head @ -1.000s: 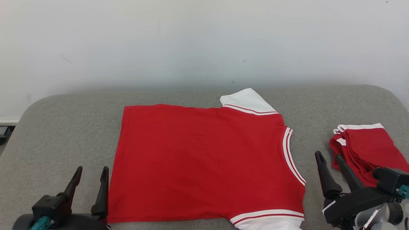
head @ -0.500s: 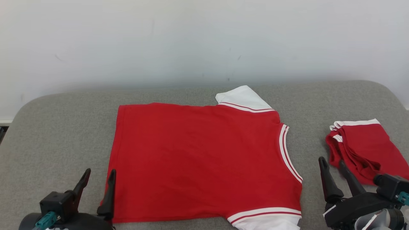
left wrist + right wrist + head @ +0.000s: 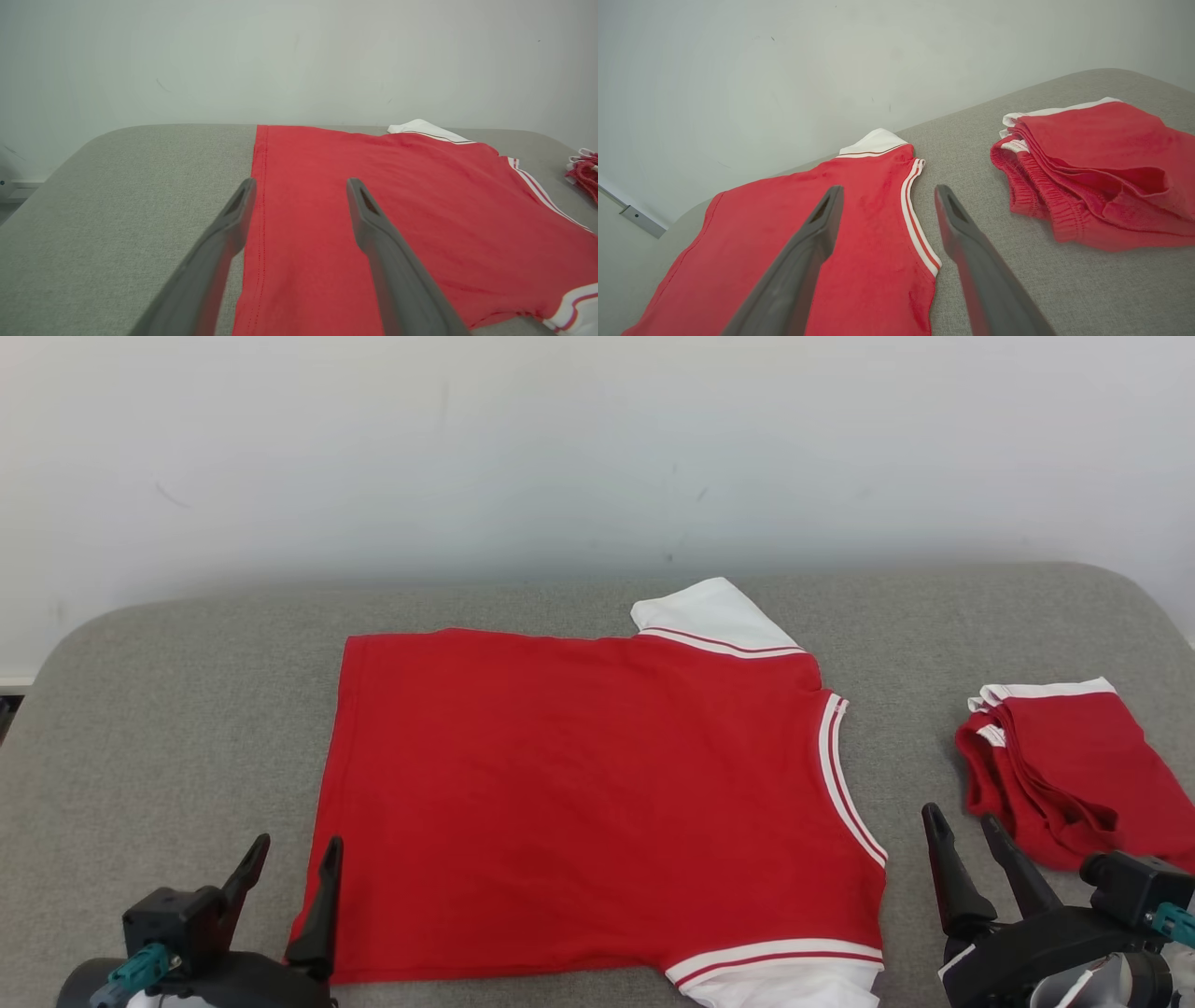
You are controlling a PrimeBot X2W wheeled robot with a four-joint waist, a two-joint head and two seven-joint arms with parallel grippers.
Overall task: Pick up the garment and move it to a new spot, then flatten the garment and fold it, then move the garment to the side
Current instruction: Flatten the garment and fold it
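Note:
A red garment (image 3: 588,793), a shirt with white sleeves and a white-striped collar, lies spread flat on the grey padded table (image 3: 187,709); its hem is to the left, its collar to the right. My left gripper (image 3: 297,851) stands open by the shirt's near left corner, its right finger over the hem edge; in the left wrist view the gripper (image 3: 299,186) straddles the hem of the garment (image 3: 397,196). My right gripper (image 3: 962,826) is open off the collar side, holding nothing. In the right wrist view the gripper (image 3: 887,193) points past the garment's (image 3: 840,242) collar.
A folded pile of red clothes with white trim (image 3: 1064,765) lies at the table's right, close behind my right gripper, and also appears as the pile (image 3: 1101,168) in the right wrist view. A pale wall runs behind the table. Bare grey surface lies left of the shirt.
The head camera has shifted, so the whole scene sits slightly higher and to the left. Both grippers stay open near the shirt's left and right edges; the shirt lies as before.

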